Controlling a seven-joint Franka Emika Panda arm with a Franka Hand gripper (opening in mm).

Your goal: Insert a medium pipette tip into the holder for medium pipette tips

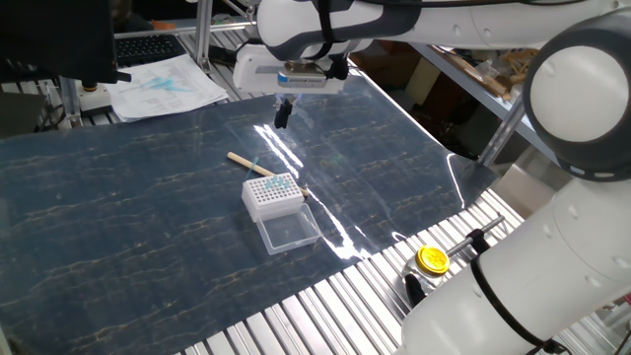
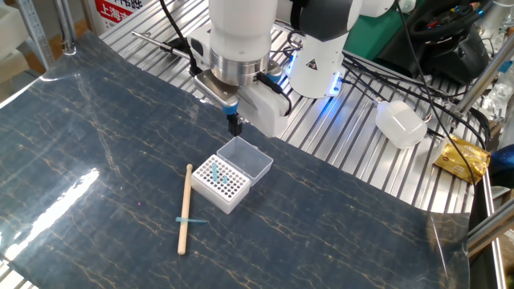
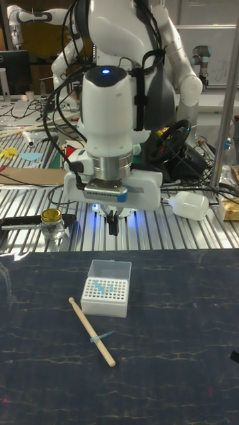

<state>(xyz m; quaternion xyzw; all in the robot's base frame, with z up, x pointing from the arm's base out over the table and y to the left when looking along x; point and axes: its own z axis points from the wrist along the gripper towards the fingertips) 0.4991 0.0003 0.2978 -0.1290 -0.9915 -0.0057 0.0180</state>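
Gripper (image 2: 234,124): raised beyond holder (image 2: 222,184), fingers together, apparently empty; medium pipette tip (image 2: 191,220) lying across cream stick (image 2: 185,209) on mat, left of holder; insertion apparently outstanding.

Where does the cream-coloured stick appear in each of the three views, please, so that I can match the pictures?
One fixed view: the stick lies left of centre, just behind the white holder.
The other fixed view: lower centre, left of the holder, a blue tip crossing it.
Tall fixed view: lower centre, below the holder.
Shared landmark: the holder.
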